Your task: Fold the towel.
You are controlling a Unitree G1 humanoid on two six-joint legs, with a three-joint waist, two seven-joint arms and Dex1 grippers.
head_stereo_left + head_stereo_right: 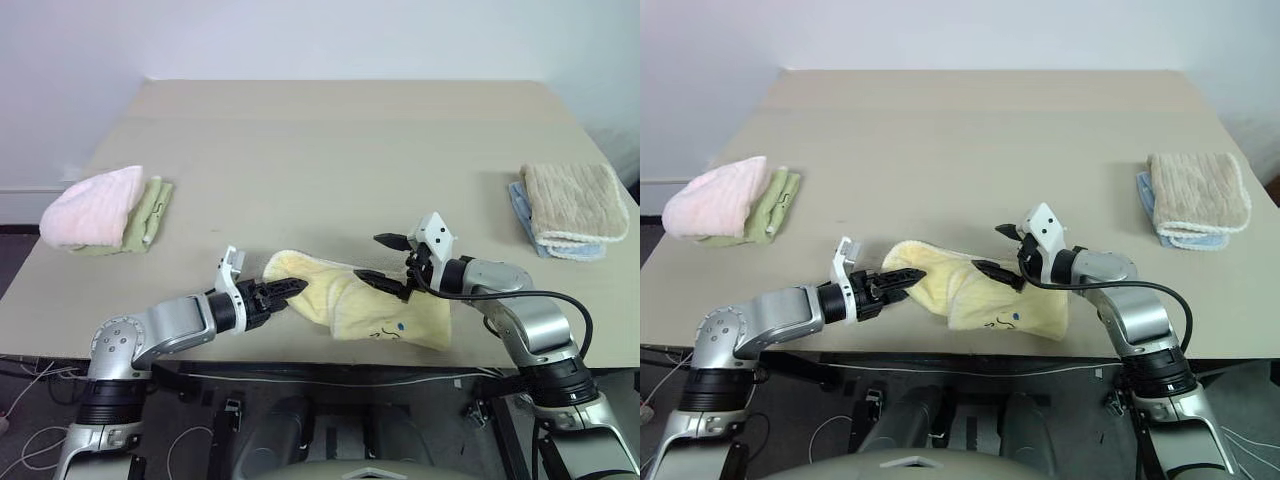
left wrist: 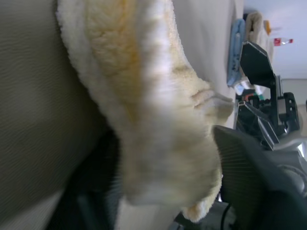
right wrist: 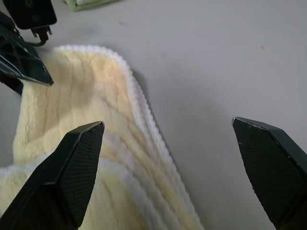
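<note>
Towel (image 1: 345, 300) — left pincer (image 1: 290, 290) closing on it

A pink towel (image 1: 90, 207) lies on a green cloth (image 1: 150, 214) at the table's (image 1: 330, 140) left edge; a beige towel (image 1: 573, 203) on a blue cloth (image 1: 522, 208) lies at its right edge.

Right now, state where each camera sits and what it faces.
Left eye view: head, looking down on table, towel, both arms.
Right eye view: same scene, slightly offset.
Left wrist view: along left gripper, towel close up between its fingers.
Right wrist view: along right gripper, jaws open over towel.
Both wrist views share the towel and show the opposite gripper.
</note>
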